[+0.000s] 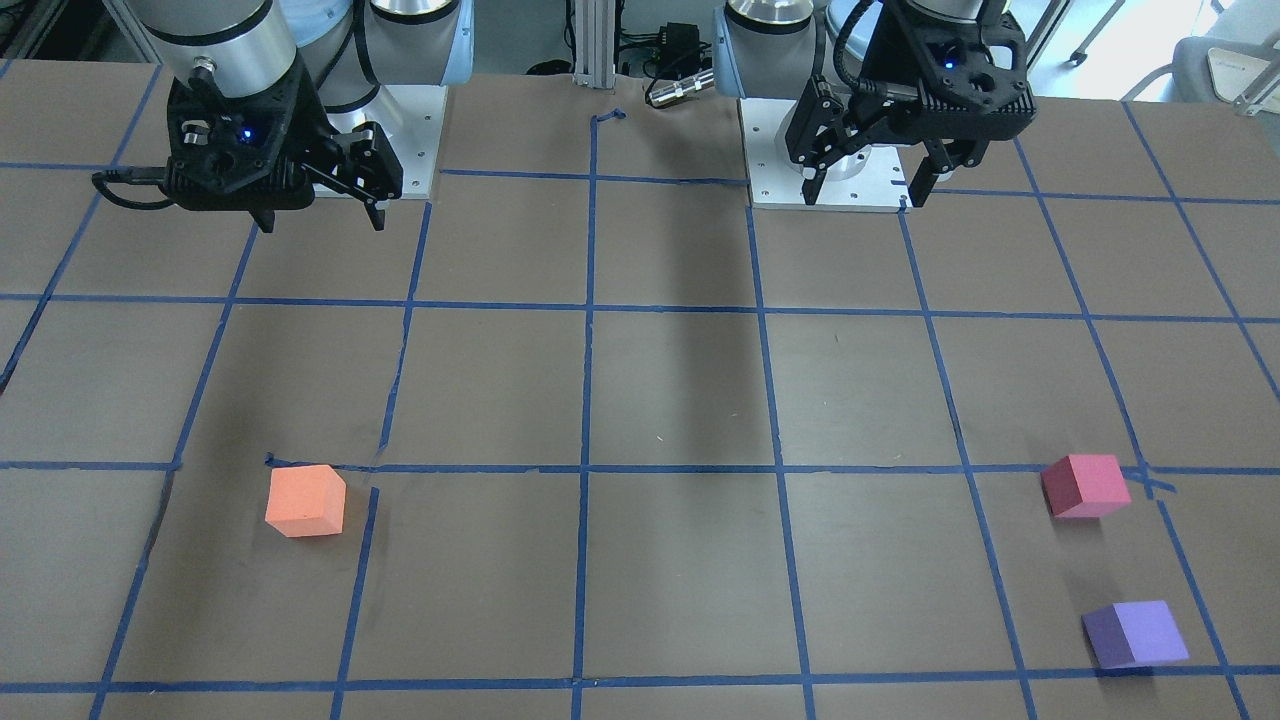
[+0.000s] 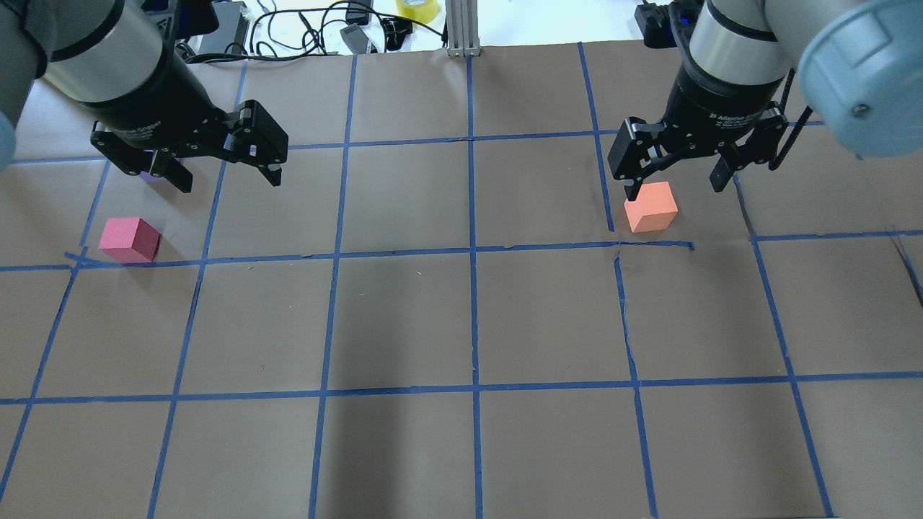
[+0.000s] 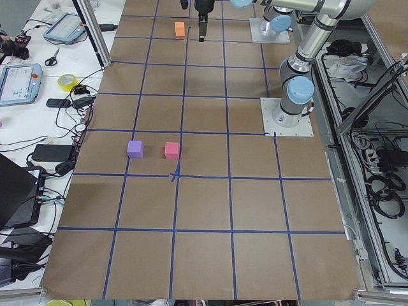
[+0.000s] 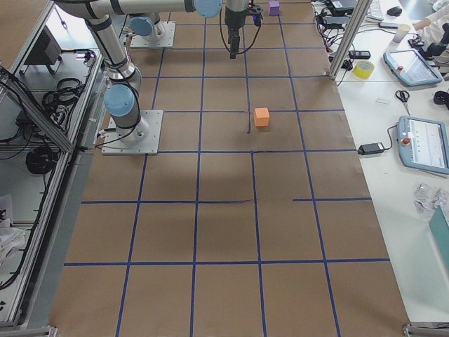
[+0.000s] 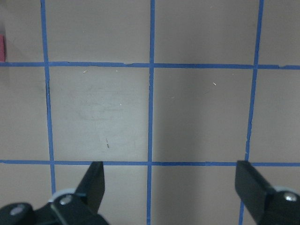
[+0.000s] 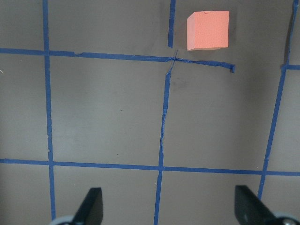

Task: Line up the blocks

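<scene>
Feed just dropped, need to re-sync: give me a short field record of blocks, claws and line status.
orange block: alone on robot's right side
pinkish-red block: robot's left side, at a tape crossing
purple block: near pinkish-red, not touching, farther from robot
left claw: open, empty, above table
right claw: open, empty, above table
line status: not formed

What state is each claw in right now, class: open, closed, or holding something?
Left claw: open, holding nothing.
Right claw: open, holding nothing.
</scene>
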Robot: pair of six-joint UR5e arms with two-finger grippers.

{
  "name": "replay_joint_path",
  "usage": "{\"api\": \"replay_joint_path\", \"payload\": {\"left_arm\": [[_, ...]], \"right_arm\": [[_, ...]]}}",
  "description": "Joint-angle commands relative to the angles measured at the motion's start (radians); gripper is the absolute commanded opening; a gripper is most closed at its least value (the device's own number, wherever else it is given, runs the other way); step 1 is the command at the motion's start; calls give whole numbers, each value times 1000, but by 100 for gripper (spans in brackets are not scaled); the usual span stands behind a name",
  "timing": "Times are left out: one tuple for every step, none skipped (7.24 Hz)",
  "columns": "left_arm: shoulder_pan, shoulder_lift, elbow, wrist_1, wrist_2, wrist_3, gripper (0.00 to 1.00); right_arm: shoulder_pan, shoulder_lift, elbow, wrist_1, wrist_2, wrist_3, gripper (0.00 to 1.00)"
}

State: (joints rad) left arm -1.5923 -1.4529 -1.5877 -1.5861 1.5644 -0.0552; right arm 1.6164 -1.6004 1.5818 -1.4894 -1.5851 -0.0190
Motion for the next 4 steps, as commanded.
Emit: {"api": "replay_joint_path", "payload": {"left_arm": [[0,0,0,0,2,0,100],[0,0,0,0,2,0,100],[0,0,0,0,2,0,100],[0,0,0,0,2,0,100]], "right_arm": [[-3,7,1,3,-7,4,100],[-4,8,1,1,-6,2,100],[-6,10,3,-6,-9,4,100],[-19,11,6,-15,-7,-1,100]]}}
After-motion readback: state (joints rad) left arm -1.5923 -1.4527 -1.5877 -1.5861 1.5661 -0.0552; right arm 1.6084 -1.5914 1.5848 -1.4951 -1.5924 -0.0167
